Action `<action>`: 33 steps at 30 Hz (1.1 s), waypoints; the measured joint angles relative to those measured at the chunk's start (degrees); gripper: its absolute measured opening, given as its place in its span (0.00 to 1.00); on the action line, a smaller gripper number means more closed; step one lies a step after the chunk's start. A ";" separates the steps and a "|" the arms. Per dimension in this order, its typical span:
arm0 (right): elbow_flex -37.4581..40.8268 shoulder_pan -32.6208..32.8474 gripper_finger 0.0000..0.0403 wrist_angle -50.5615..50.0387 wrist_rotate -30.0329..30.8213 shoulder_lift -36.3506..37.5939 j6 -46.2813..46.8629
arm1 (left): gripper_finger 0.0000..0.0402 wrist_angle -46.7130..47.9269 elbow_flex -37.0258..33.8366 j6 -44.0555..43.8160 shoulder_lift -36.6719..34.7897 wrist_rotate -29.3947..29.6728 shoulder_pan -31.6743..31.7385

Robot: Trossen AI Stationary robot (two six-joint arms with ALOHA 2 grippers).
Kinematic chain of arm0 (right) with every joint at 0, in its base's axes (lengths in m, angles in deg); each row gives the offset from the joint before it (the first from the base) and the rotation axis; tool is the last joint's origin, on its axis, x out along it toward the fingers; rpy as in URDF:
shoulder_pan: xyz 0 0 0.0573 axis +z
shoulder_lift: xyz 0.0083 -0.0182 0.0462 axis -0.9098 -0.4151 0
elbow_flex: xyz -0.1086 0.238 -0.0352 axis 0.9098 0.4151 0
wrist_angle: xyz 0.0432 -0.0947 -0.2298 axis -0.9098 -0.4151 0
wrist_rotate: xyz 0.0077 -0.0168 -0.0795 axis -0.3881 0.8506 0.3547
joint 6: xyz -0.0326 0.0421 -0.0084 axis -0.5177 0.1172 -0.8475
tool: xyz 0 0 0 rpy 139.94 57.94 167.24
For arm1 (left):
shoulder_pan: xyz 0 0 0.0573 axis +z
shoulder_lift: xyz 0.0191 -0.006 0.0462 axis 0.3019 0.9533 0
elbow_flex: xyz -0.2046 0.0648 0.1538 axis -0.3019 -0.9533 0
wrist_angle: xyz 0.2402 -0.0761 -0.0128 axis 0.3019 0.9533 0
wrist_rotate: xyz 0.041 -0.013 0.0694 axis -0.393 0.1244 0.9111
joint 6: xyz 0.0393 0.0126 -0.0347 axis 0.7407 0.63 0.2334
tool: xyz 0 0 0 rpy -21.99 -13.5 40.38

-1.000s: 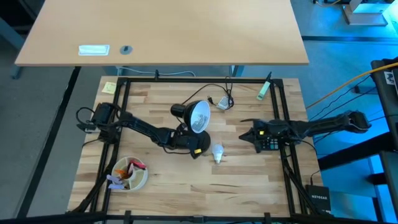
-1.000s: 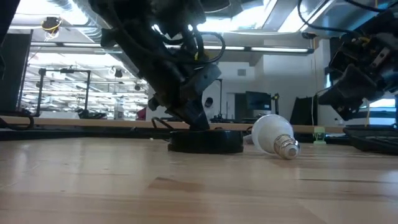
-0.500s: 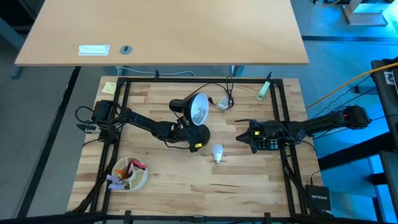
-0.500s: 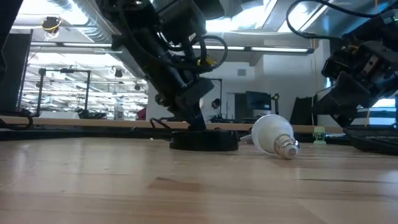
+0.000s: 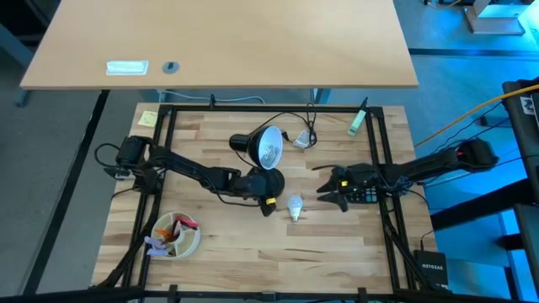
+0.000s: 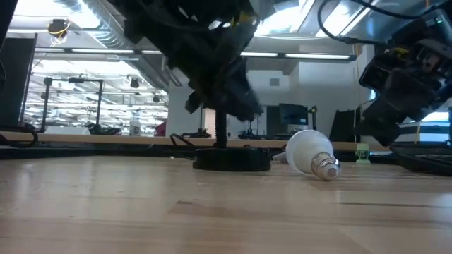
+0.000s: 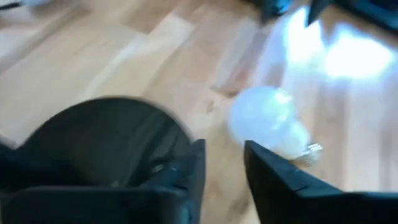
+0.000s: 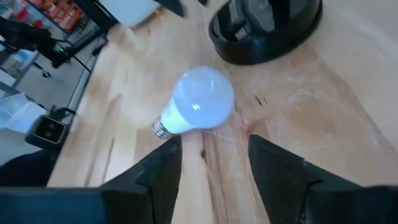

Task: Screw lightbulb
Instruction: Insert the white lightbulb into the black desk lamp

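Note:
The lightbulb (image 5: 294,206) (image 8: 198,106) is white with a metal screw base and lies on its side on the wooden table, just right of the black desk lamp's round base (image 8: 267,25) (image 6: 232,161). The lamp's silvery shade (image 5: 269,146) faces up. My left gripper (image 7: 224,168) (image 5: 271,195) hovers open over the edge of the lamp base, with the bulb ahead of it. My right gripper (image 8: 214,165) (image 5: 321,184) is open at the bulb's right and points at it, with a gap between them.
A bowl (image 5: 175,234) with small items sits at the near left. The lamp's cable and plug (image 5: 301,135), a green marker (image 5: 360,119) and a yellow note (image 5: 147,118) lie along the far side. The black frame rails (image 5: 383,151) border the table.
My left gripper has come up off the lamp's stem near the base and now hovers above it. The lamp's shade has shifted a little toward the far edge. My right gripper has moved left toward the bulb and opened. The bulb has stayed put.

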 joint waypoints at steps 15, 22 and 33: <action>-2.64 7.80 0.47 11.07 4.61 -16.25 -0.26 | 0.44 -7.04 8.65 5.51 11.41 -0.15 -0.82; -7.29 11.55 0.47 10.97 6.47 -24.33 -1.93 | 0.44 -6.01 10.57 3.14 13.83 -0.11 -0.78; -16.10 12.74 0.47 9.28 11.79 -35.44 -9.54 | 0.44 -2.78 10.66 -0.45 13.56 -3.25 -3.23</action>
